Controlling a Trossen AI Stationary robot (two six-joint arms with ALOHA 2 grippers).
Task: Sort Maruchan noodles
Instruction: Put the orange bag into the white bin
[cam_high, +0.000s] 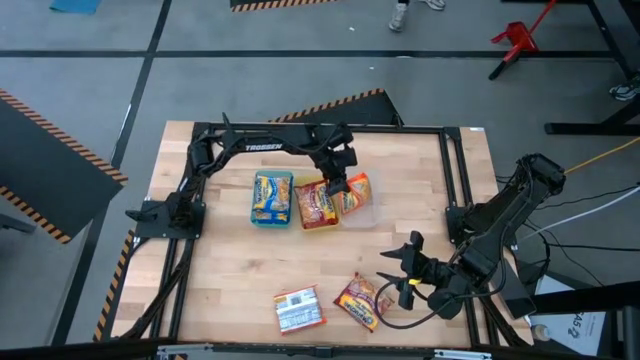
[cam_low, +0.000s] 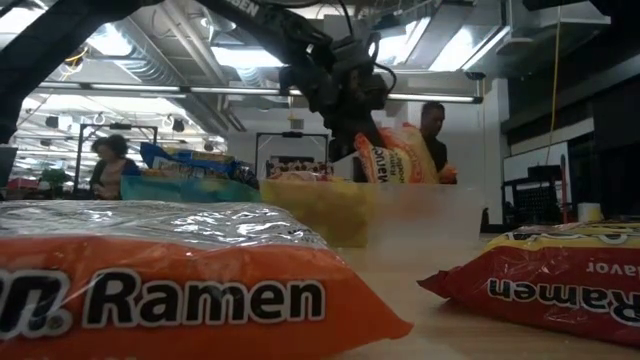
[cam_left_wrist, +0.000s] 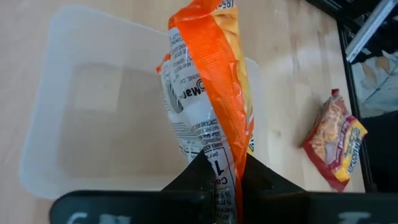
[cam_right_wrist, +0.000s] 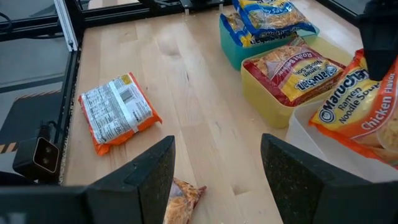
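My left gripper (cam_high: 336, 183) is shut on an orange Maruchan packet (cam_low: 400, 150) above the clear tray (cam_left_wrist: 93, 106). Beside that tray stand a yellow tray (cam_right_wrist: 273, 93) with a red packet (cam_right_wrist: 297, 73) in it and a green tray (cam_high: 256, 205) with a blue-yellow packet (cam_high: 272, 197). Two more packets lie flat near the table's near edge: an orange one (cam_high: 300, 308), label side up, and a red one (cam_high: 360, 298). My right gripper (cam_right_wrist: 217, 180) is open just right of the red packet (cam_right_wrist: 183, 196) and touches nothing. My left gripper (cam_left_wrist: 221, 180) pinches the orange packet between its two fingers by the upper end (cam_left_wrist: 222, 163). The fingers (cam_left_wrist: 193, 180) come from above, pointing down. The packet hangs tilted below them, and its lower end (cam_left_wrist: 205, 18) reaches into the clear tray.
The three trays stand in a row at the table's middle, toward the far side. Bare wood lies between the trays and the two loose packets. Black frame rails (cam_high: 455, 180) run along the table's edges. People stand in the room beyond the table.
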